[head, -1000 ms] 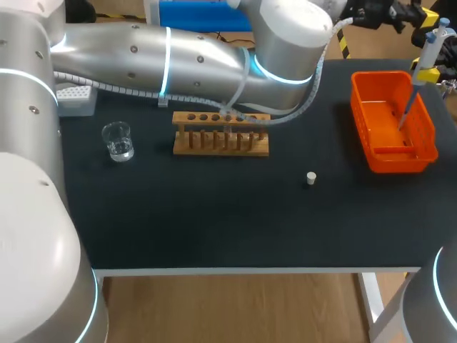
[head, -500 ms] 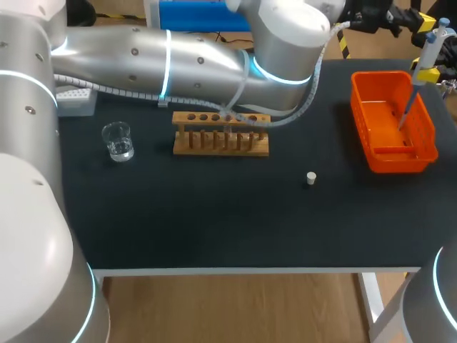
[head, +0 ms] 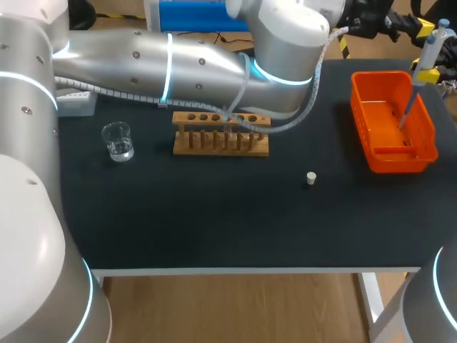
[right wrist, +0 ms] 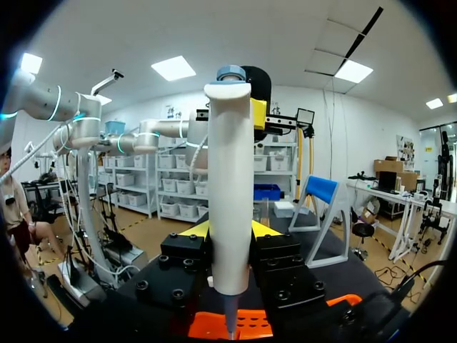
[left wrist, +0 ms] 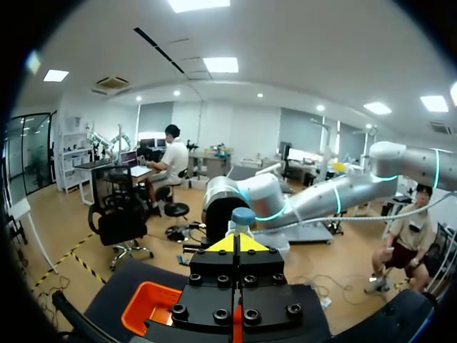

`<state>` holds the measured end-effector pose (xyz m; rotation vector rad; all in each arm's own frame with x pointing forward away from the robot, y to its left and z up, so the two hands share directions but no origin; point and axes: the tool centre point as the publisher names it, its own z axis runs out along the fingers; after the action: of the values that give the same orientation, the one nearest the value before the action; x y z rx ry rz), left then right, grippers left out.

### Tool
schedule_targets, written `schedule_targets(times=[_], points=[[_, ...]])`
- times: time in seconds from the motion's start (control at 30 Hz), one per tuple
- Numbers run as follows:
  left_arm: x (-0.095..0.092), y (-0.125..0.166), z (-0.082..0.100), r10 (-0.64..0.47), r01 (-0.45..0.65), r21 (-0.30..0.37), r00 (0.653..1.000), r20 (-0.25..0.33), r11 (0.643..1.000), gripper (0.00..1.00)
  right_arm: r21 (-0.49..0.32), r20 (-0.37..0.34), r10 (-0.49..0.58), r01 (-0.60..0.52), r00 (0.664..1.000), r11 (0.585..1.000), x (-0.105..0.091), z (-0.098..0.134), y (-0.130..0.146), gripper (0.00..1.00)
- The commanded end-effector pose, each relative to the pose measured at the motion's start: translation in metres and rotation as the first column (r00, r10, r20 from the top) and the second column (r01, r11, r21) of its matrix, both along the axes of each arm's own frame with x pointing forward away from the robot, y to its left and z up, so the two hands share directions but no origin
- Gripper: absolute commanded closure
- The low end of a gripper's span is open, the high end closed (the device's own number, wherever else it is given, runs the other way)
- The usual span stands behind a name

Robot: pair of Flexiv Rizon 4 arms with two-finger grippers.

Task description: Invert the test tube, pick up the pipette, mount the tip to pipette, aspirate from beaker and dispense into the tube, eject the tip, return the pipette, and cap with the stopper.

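Note:
A white pipette (head: 430,48) with a blue top stands upright over the orange basket (head: 389,75) at the table's back right. My right gripper (head: 427,74) is shut on its body, and the right wrist view shows the pipette (right wrist: 230,179) between the fingers of my right gripper (right wrist: 230,230), its thin lower end above the basket (right wrist: 260,325). My left arm reaches across the back, and its gripper (head: 421,27) is shut, its tips right by the pipette's blue top (left wrist: 243,216). The left gripper (left wrist: 235,244) holds nothing. A small white stopper (head: 310,178) lies mid-table.
A wooden tube rack (head: 221,133) stands in the middle, its back row partly hidden by my left arm's cable. A glass beaker (head: 118,141) with liquid stands at the left. A white tip box (head: 75,101) sits at the back left, half under the arm.
My left arm has shifted slightly, bringing its gripper a little closer to the pipette's top. The pipette and right gripper have kept still.

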<state>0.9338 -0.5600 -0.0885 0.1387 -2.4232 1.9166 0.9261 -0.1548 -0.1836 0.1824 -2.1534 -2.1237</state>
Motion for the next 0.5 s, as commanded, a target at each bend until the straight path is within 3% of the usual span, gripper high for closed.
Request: schedule_targets(times=[0.03,0.5], points=[[0.000,-0.004,-0.006,-0.001,0.001,-0.003,1.000,-0.001,1.000,1.00,0.000,0.000,0.004,-0.004,1.000,1.000,0.002,0.002,-0.001,1.00],[-0.003,-0.005,-0.016,0.000,0.000,0.000,1.000,-0.003,1.000,1.00,0.000,0.000,0.004,-0.004,1.000,1.000,0.002,0.002,-0.001,1.00]])
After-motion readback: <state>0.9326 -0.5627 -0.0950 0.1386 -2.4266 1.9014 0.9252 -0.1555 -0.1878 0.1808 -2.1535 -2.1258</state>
